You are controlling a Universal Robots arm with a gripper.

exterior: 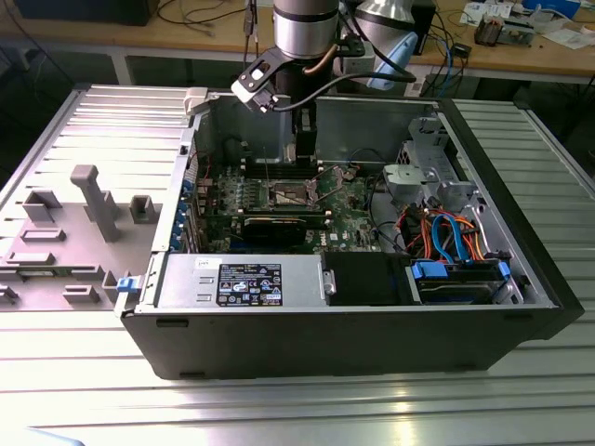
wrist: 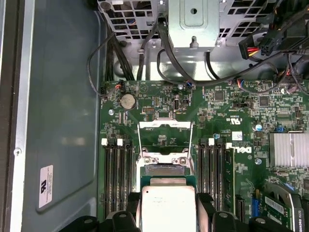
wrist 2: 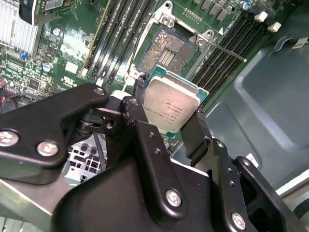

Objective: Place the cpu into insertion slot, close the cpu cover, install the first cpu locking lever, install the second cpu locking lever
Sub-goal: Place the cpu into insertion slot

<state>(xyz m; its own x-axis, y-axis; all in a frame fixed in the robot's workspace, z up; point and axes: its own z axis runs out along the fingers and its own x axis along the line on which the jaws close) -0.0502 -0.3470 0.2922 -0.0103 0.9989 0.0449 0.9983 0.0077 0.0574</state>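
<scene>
The cpu (wrist: 168,208) runs past the frame edge in the first wrist view, covering part of the insertion slot (wrist: 164,170).

ribbed metal table (exterior: 372,409) | wooden workbench (exterior: 93,35) behind | cables (exterior: 200,14) on it

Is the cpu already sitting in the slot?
No, in the second wrist view the gripper holds the cpu, and the slot lies bare.

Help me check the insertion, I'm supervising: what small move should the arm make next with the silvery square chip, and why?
Probably ease the silvery-grey square cpu down toward the dark, metal-rimmed insertion slot: the black gripper is shut on the cpu, which hangs apart from the uncovered slot, not seated.
</scene>
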